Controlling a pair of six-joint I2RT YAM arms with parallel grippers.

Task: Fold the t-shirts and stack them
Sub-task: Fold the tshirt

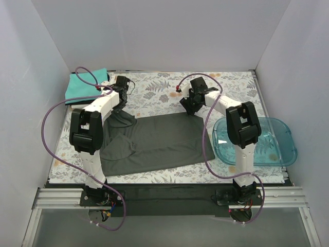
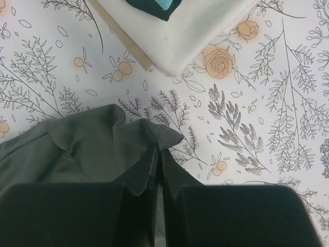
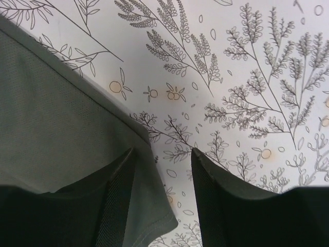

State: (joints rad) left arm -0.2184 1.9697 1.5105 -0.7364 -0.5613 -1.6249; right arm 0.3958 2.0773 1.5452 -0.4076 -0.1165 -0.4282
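Dark grey shirt (image 1: 154, 144) lies spread mostly flat in the middle of the floral table cover (image 1: 154, 87), long side running left to right. Its far-left part is rumpled and drawn up toward the left claw (image 1: 121, 100).

In the left wrist view the left claw (image 2: 158, 177) is pinched narrow, with a bunched fold of the grey shirt (image 2: 77, 149) caught between its two dark fingers (image 2: 61, 216). Only a thin slit shows between them. The fabric peaks into a small ridge just ahead of the tips.

Right claw (image 1: 190, 108) sits at the far edge of the shirt, right of centre. In the right wrist view it (image 3: 163, 164) stands wide. One finger (image 3: 118, 206) is over the hemmed edge of the shirt (image 3: 51, 128), the other over bare cover. A rounded bit of the hem shows low in the gap. Cannot tell if the tips touch the cloth.

Far-left corner of the table holds a folded stack, teal shirt (image 1: 85, 85) on top as seen from above. The left wrist view shows the stack's edge: cream shirt (image 2: 180, 31) lowest, black shirt (image 2: 154, 7) on it, a sliver of teal (image 2: 167, 2) above. The stack is near the pinched fold, not touching it.

Translucent blue-green tub (image 1: 272, 146) sits on the right side of the table, just beside the shirt's right end, partly behind the right arm.
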